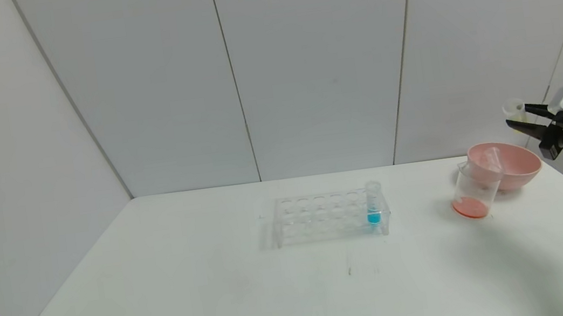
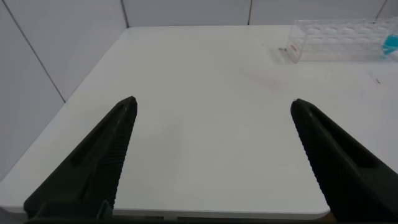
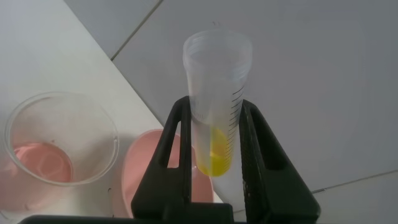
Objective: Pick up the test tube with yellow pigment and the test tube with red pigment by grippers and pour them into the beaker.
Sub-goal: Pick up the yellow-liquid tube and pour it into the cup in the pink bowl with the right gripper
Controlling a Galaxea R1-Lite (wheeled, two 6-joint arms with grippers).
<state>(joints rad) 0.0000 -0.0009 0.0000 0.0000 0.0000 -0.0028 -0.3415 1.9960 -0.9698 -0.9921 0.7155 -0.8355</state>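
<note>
My right gripper (image 1: pixel 517 115) is shut on the test tube with yellow pigment (image 1: pixel 514 108), held in the air at the far right, above and right of the pink bowl. In the right wrist view the tube (image 3: pixel 217 68) sits between the fingers (image 3: pixel 177 143), with yellow liquid at its bottom. The beaker (image 1: pixel 475 184) stands on the table against the bowl, with red-orange liquid in its base; the same beaker (image 3: pixel 112 146) shows below the gripper. A clear tube (image 1: pixel 493 157) leans inside the bowl; I cannot tell whether it is the test tube with red pigment. My left gripper (image 2: pixel 212 101) hangs open over the table's near left part.
The pink bowl (image 1: pixel 519 165) stands at the table's back right. A clear rack (image 1: pixel 322 218) stands mid-table with a blue-liquid tube (image 1: pixel 373 203) at its right end. The rack (image 2: pixel 336 40) also shows in the left wrist view. Grey wall panels rise right behind the table.
</note>
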